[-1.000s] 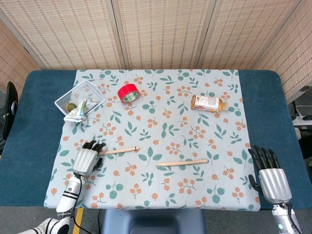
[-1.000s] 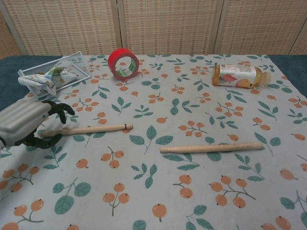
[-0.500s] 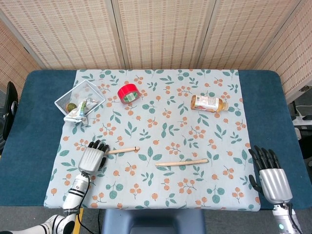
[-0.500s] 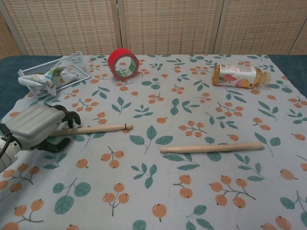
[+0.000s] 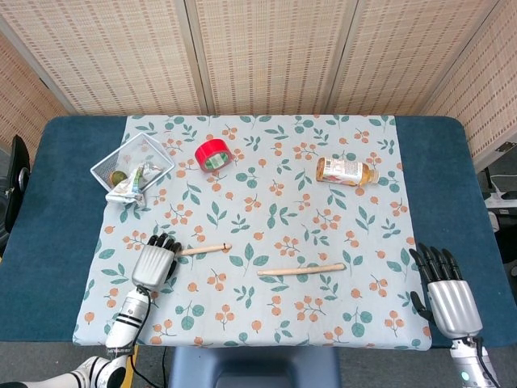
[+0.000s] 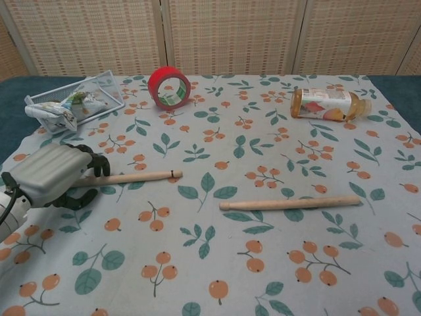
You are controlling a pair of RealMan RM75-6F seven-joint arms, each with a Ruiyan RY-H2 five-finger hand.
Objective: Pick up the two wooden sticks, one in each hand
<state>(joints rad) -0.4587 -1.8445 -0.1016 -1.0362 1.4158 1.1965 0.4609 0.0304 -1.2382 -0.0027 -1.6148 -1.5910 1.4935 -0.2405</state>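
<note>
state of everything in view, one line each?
left hand: over the left stick's end, fingers curled around it; grip not confirmed
right hand: open, holds nothing, off the floral cloth
left stick: flat on the cloth
right stick: flat on the cloth, untouched
bottle: on its side, capped
tape roll: on edge
basket: upright, wrapper inside

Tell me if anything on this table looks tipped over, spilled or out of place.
The bottle lies on its side near the cloth's far right, with no spill visible. A crumpled wrapper hangs over the wire basket's edge. Both wooden sticks lie flat.
</note>
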